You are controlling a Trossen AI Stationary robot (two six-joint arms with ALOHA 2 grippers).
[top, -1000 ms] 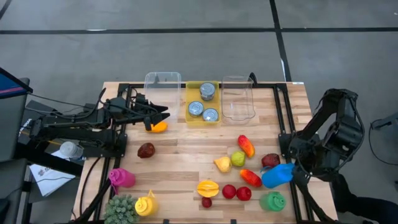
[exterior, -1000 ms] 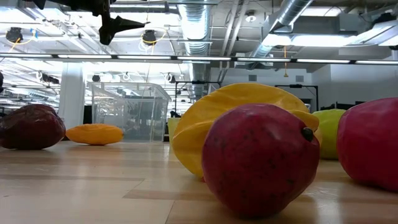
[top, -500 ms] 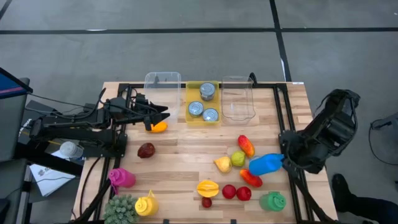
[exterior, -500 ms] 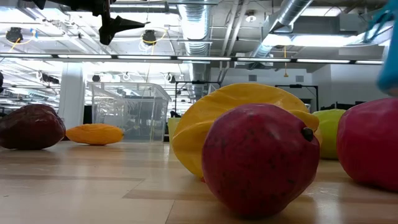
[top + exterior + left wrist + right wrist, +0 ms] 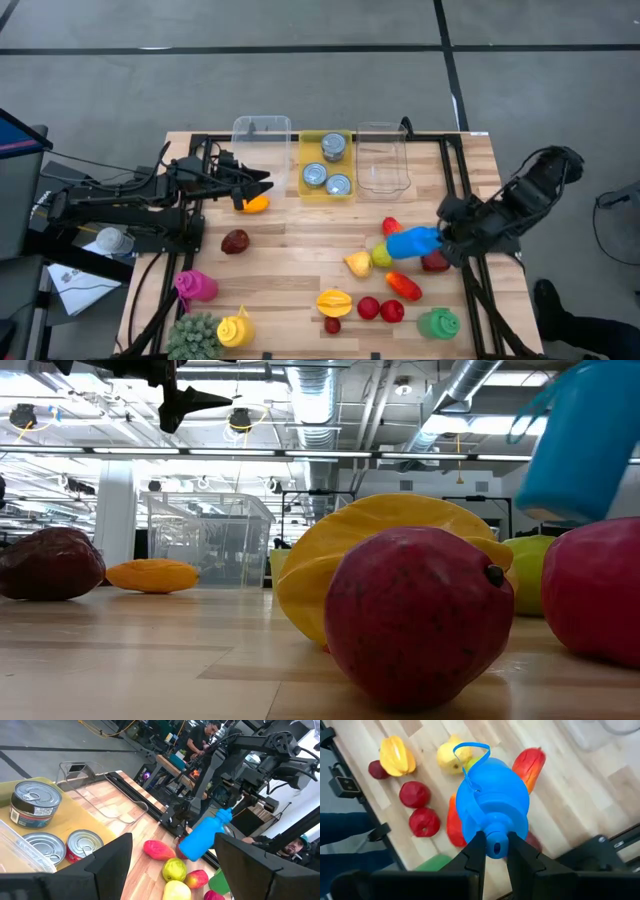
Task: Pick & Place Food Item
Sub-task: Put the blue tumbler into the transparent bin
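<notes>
A blue plastic bottle (image 5: 413,243) with a thin loop strap (image 5: 470,747) hangs over a cluster of toy fruit: a red-orange one (image 5: 392,226), a green one (image 5: 382,256) and a yellow one (image 5: 358,264). My right gripper (image 5: 443,240) is shut on the bottle. The low view shows the bottle (image 5: 585,440) high above the fruit. My left gripper (image 5: 262,183) waits open in the air at the far left, above an orange fruit (image 5: 255,204) lying on the table; nothing is between its fingers (image 5: 112,865). My right gripper pinches the bottle's narrow neck (image 5: 495,842), at its cap end, between its two fingers (image 5: 476,852). The fingers slant steeply down from the table's right side. The bottle hangs below them, tilted, base lowest, clear of the table and the fruit.
At the far edge stand a clear bin (image 5: 262,135), a yellow tray (image 5: 308,150) holding three cans, and a second clear bin (image 5: 382,158). More fruit lies near the front edge: a yellow starfruit (image 5: 334,301), red balls (image 5: 380,309), a green item (image 5: 437,323). A dark red fruit (image 5: 235,241) lies at the left.
My right gripper has swung with the blue bottle from the table's near right corner toward the far edge and the left, rolling as it went. The bottle stays lifted clear and now hangs over the fruit cluster.
</notes>
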